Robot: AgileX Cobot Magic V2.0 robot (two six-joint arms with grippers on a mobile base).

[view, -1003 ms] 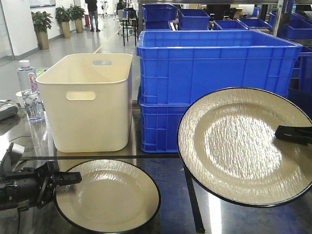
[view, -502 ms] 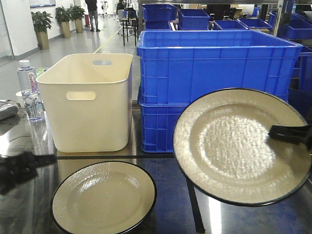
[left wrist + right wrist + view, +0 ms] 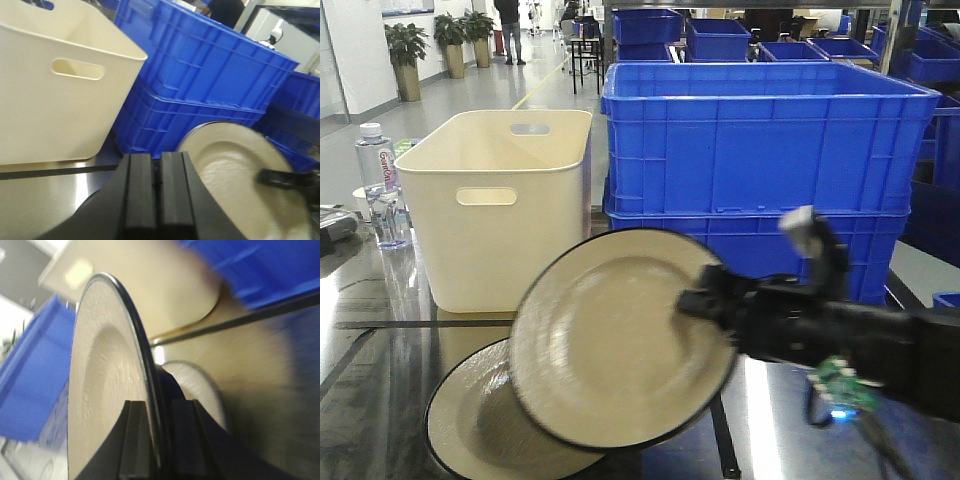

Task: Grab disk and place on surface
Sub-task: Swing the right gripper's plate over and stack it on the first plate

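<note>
**plate held over counter, right arm**

item: plate (image 3: 610, 350), cream with a black rim, blurred in the front view.

position: raised off the counter (image 3: 380, 350) and tilted, with its face toward the front camera. its lower edge overlaps a second plate (image 3: 470, 430) of the same kind in that view. whether the two touch cannot be told.

second plate: lies flat on the counter, in front of the cream bin (image 3: 505, 210).

right gripper (image 3: 698, 300): at the held plate's right edge. the wrist view shows its fingers (image 3: 132, 440) clamped on the rim, one on each face.

left gripper (image 3: 156, 167): fingers (image 3: 137, 195) together with nothing between them. they are apart from the plate, which shows to their right in the left wrist view.

counter: dark and glossy, crossed by thin black tape lines (image 3: 722, 440).

surroundings: the cream bin has handle slots and stands behind the plates. stacked blue crates (image 3: 760, 160) stand just beside it on the right. a water bottle (image 3: 377, 180) stands to the bin's left.
</note>
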